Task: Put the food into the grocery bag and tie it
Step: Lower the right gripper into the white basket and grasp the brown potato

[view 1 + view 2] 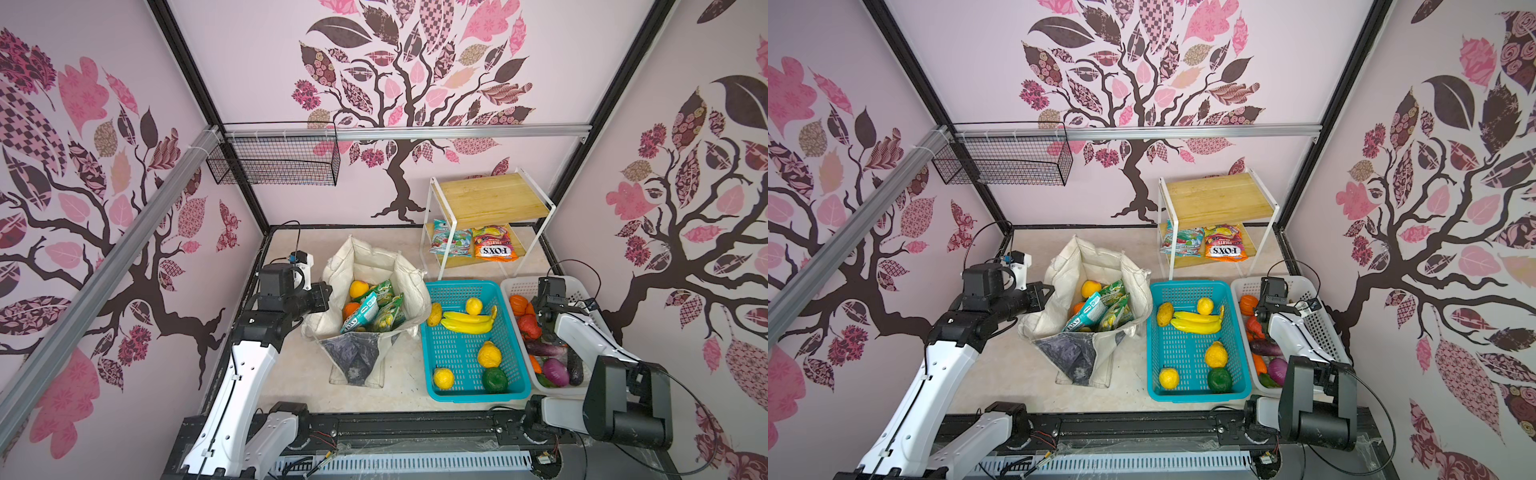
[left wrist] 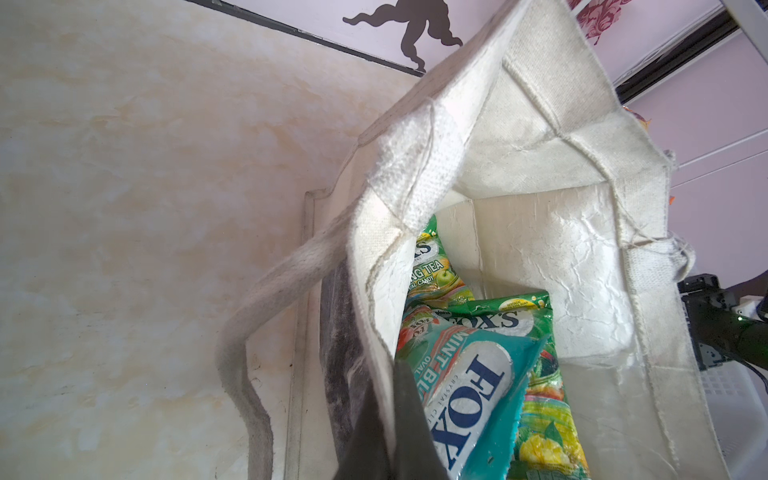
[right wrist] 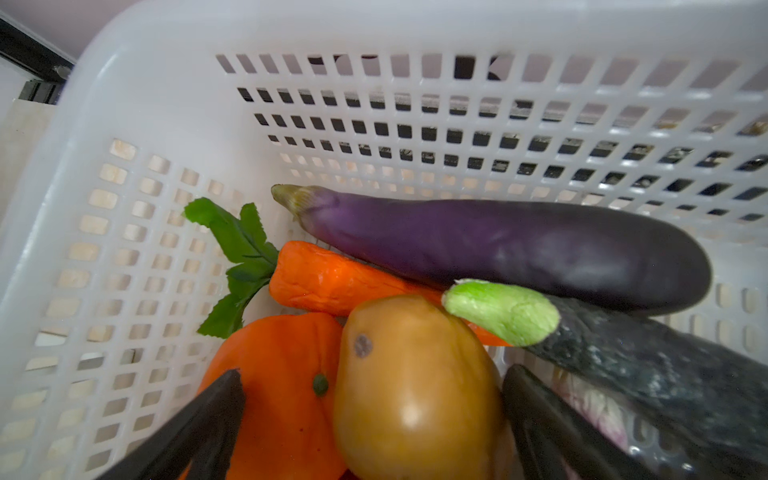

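The cream grocery bag (image 1: 365,257) (image 1: 1084,257) stands open left of centre, with green and teal snack packets (image 1: 374,311) and an orange fruit (image 1: 358,288) inside. My left gripper (image 2: 392,365) (image 1: 328,291) is shut on the bag's left rim (image 2: 374,232), cloth pinched between its dark fingers (image 2: 409,415). The teal packet (image 2: 469,395) lies just inside. My right gripper (image 3: 372,399) is open, low in the white basket (image 3: 124,104). Its fingers (image 3: 216,415) flank a brown piece (image 3: 415,395) and an orange piece (image 3: 282,374).
A teal basket (image 1: 432,374) between bag and white basket (image 1: 523,286) holds bananas (image 1: 467,322) and yellow and green fruit. An eggplant (image 3: 519,245), a carrot (image 3: 332,278) and a dark vegetable (image 3: 644,361) crowd the white basket. The rack (image 1: 490,195) behind holds packets (image 1: 473,243).
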Robot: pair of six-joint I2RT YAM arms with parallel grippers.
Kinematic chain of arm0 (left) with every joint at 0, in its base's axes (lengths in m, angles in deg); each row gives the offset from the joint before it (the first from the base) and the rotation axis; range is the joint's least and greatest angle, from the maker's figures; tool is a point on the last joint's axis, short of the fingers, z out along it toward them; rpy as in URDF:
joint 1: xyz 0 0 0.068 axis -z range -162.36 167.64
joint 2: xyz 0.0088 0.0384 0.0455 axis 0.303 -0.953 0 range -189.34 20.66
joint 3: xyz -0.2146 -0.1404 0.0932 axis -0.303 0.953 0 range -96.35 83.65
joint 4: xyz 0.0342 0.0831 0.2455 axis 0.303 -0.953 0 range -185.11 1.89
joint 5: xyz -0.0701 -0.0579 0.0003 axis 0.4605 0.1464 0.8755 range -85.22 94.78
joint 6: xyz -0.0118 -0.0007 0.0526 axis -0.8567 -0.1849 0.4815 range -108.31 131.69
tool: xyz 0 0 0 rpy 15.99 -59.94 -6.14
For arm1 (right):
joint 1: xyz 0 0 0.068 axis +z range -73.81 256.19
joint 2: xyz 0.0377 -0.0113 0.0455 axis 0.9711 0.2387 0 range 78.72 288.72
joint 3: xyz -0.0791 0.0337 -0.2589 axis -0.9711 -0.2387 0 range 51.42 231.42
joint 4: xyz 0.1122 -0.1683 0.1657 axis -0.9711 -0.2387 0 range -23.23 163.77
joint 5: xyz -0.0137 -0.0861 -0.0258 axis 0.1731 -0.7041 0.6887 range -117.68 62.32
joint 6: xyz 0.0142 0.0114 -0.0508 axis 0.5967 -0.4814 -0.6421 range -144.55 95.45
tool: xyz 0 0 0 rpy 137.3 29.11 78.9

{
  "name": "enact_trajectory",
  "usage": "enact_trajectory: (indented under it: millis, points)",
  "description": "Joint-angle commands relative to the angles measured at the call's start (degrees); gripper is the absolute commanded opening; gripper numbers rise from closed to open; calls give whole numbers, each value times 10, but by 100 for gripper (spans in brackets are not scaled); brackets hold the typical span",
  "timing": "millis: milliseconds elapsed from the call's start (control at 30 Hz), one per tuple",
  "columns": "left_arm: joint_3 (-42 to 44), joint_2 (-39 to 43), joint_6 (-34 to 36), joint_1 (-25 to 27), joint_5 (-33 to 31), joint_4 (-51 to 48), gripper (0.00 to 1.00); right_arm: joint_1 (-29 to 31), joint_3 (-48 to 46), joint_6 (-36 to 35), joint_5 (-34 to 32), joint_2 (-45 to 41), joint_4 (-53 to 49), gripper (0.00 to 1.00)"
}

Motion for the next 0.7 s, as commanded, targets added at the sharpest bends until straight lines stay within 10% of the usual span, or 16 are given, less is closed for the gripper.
enact_trajectory:
  millis: [0,667]
  points:
    - [15,-1,9,4,3,-6,0,-1,-27,-18,47,12,-33,100]
    - [16,5,8,4,7,-4,0,-2,-39,-12,87,50,-15,99]
